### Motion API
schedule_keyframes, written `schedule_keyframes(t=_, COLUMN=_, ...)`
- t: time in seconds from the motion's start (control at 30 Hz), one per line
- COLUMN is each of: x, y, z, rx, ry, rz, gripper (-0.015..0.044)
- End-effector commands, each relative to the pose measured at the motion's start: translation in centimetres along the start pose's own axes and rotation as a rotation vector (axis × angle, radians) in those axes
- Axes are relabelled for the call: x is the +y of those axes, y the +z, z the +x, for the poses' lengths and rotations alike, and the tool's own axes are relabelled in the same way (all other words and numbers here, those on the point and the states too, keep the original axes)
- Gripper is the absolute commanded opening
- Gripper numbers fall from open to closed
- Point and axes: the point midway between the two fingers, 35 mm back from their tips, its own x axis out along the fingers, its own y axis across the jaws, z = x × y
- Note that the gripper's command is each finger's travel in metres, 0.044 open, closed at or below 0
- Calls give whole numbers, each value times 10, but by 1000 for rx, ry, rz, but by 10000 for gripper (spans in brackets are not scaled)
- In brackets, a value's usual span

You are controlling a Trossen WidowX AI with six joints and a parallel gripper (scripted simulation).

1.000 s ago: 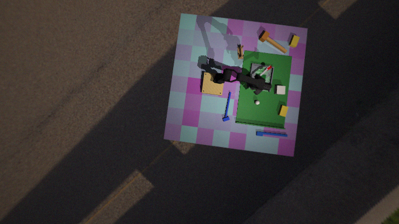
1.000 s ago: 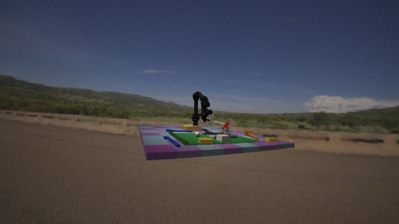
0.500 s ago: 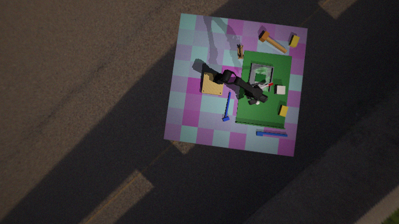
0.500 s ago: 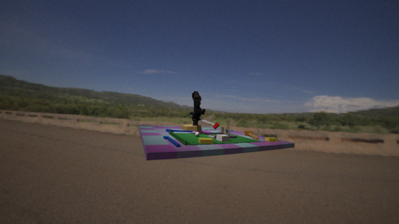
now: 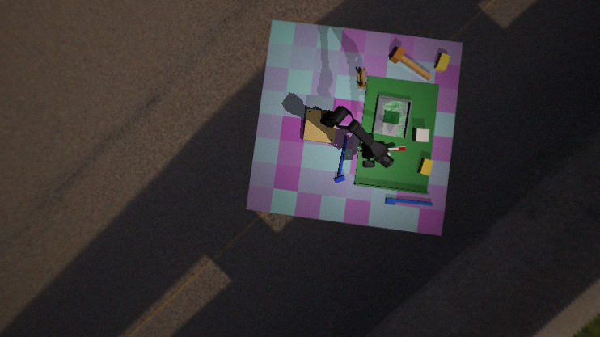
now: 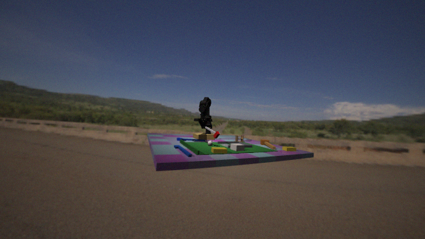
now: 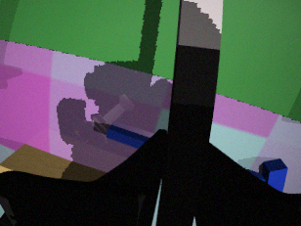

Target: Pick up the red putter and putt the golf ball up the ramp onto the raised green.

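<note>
- The gripper point(image 5: 386, 159) is hanging over the near part of the green putting mat point(image 5: 398, 170), its fingers pinching the dark grip of the red putter point(image 5: 396, 149).
- The putter's pale shaft is sticking out sideways from the gripper, and its red head point(image 6: 216, 134) is riding above the mat in the exterior view.
- The golf ball point(image 6: 209, 142) is sitting on the mat just below the putter head; the arm is hiding it from above.
- The raised green point(image 5: 391, 116), a grey ramped block with a green top, is standing farther along the mat.
- A white cube point(image 5: 421, 134) and a yellow block point(image 5: 426, 166) are resting on the mat's far edge, to one side of the green.
- On the chequered bench point(image 5: 283, 183) a blue putter point(image 5: 340, 162) is lying beside the mat, and a blue bar point(image 5: 407, 201) is lying past the mat's near end.
- A wooden mallet point(image 5: 409, 62), another yellow block point(image 5: 441, 61) and a small wooden piece point(image 5: 361, 77) are lying beyond the mat.
</note>
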Motion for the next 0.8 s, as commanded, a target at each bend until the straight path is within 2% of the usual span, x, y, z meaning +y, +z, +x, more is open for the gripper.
schedule_keyframes(t=0.0, x=-17, y=-13, z=-7, rx=-2, ry=-22, rz=85, gripper=0)
schedule_keyframes(t=0.4, x=-41, y=-43, z=-11, rx=24, ry=-35, rz=228, gripper=0)
schedule_keyframes(t=0.77, x=-42, y=-44, z=27, rx=24, ry=-35, rz=228, gripper=0)
